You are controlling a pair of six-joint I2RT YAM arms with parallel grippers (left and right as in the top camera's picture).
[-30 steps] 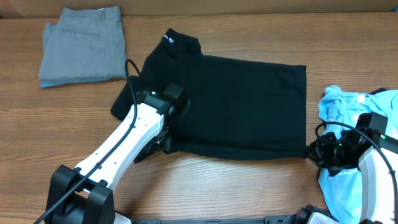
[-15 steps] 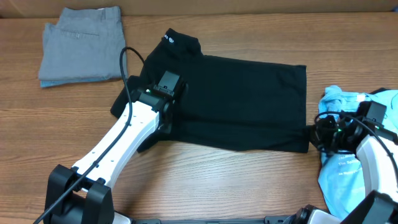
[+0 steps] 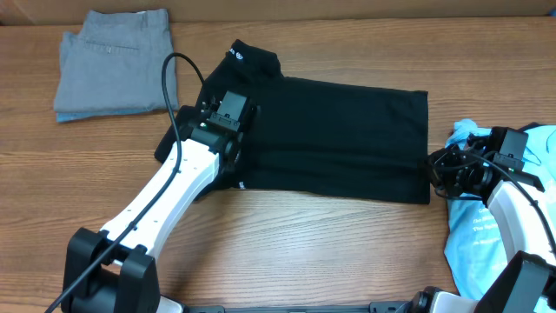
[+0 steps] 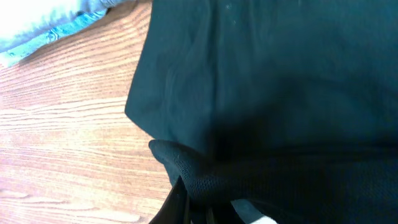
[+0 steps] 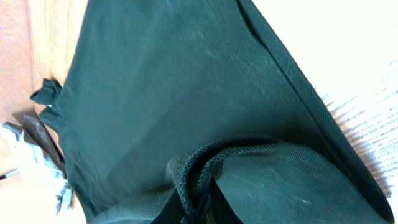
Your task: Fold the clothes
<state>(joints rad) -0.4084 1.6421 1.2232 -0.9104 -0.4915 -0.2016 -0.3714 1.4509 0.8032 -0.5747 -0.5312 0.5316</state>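
The black short-sleeved shirt (image 3: 339, 139) lies spread across the table's middle, collar with a small white logo at the upper left. My left gripper (image 3: 228, 122) is shut on the shirt's near left edge and holds it over the shirt's left part; the pinched black cloth (image 4: 205, 177) fills the left wrist view. My right gripper (image 3: 439, 172) is shut on the shirt's right lower corner, and bunched black fabric (image 5: 199, 168) shows between its fingers. The light blue printed tee (image 3: 486, 235) lies crumpled at the right edge, partly under the right arm.
Folded grey trousers (image 3: 113, 61) lie at the table's back left. Bare wooden table (image 3: 304, 252) runs along the front. The left arm's cable (image 3: 174, 78) loops above the shirt's left sleeve.
Both grippers have carried the shirt's near edge away from the front towards the far side. The front hem now lies further back and the shirt looks narrower.
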